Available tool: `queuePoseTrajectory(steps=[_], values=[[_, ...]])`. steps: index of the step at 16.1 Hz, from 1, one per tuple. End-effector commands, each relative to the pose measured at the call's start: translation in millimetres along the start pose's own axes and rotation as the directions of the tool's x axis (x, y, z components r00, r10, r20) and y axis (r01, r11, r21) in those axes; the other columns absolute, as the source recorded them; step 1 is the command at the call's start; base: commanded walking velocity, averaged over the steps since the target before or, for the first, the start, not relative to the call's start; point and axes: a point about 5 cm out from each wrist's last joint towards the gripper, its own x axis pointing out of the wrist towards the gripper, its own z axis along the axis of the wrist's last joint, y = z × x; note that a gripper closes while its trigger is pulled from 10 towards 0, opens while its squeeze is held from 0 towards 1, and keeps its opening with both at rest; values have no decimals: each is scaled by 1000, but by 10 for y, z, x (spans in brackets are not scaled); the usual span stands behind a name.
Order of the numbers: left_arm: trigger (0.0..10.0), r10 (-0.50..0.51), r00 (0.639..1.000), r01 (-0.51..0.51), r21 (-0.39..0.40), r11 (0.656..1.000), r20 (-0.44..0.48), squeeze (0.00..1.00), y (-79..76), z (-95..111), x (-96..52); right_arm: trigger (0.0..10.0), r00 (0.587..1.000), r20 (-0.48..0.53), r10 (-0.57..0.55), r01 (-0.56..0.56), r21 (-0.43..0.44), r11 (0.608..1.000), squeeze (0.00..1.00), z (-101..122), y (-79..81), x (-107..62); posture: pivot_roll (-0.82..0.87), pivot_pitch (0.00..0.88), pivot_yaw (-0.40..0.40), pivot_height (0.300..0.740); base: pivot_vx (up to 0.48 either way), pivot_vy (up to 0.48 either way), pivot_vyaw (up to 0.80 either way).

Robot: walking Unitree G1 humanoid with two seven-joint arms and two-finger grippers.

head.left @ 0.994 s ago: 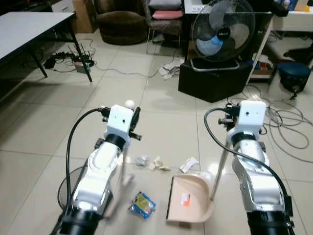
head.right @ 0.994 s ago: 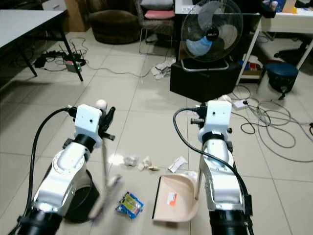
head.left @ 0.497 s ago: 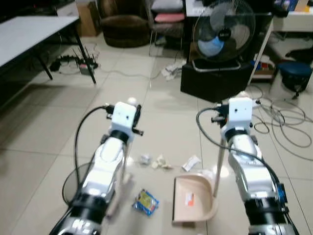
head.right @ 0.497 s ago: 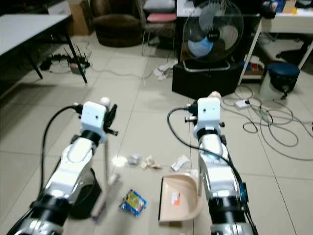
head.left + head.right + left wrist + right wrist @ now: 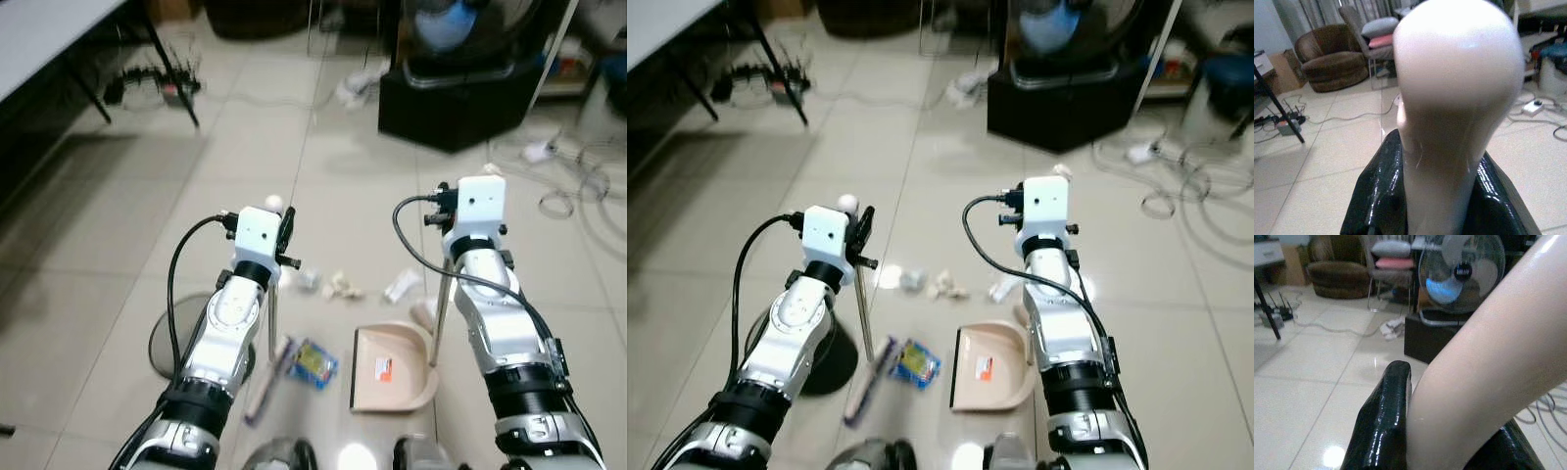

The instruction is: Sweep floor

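Observation:
My left gripper (image 5: 283, 229) is shut on the cream top of the broom handle (image 5: 1449, 98), with a black finger (image 5: 1376, 196) on each side of it. The thin pole runs down to the brush (image 5: 265, 380), which rests on the floor beside a blue and yellow packet (image 5: 313, 362). My right gripper (image 5: 444, 210) is shut on the dustpan's upright handle (image 5: 1488, 362). The beige dustpan (image 5: 394, 368) sits flat on the tiles just right of the packet. Crumpled paper scraps (image 5: 342, 286) and a white slip (image 5: 401, 285) lie beyond the pan.
A black box holding a fan (image 5: 458, 98) stands ahead on the right, with loose cables (image 5: 578, 181) beside it. A table's legs (image 5: 174, 61) and a power strip (image 5: 167, 90) are at the far left. A dark round waste bin sits under my left arm.
The whole view has tilted down and moved forward. The brush now lies right beside the packet, closer to the dustpan than before. Both grips are unchanged.

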Motion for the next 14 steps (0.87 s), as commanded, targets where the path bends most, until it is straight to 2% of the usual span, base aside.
queuePoseTrajectory(steps=[1,4,8,10,12,14], values=[[10000,23,998,-24,19,1000,50,0,20,66,44,10000,998,59,-6,6,-9,1000,0,118,-11,51,-97,304,159,740,0,0,0],[10000,25,995,-27,19,999,96,0,-41,93,79,10000,995,103,8,-5,-30,1000,0,150,11,53,-103,324,135,740,0,0,0],[10000,35,992,-38,24,999,120,0,-121,101,118,10000,985,160,58,-53,-37,998,0,224,192,40,-100,336,134,740,0,0,0],[10000,17,990,-28,76,997,139,0,-148,125,170,10000,983,161,85,-79,-42,996,0,178,320,26,-93,345,141,740,0,0,0],[10000,19,990,-27,56,998,139,0,-139,161,228,10000,983,150,109,-103,-47,994,0,124,425,-6,-84,346,144,740,0,0,0],[10000,-25,987,26,-1,1000,156,0,-252,217,263,10000,988,111,112,-106,-56,993,0,4,496,-34,-61,344,152,740,0,0,0]])
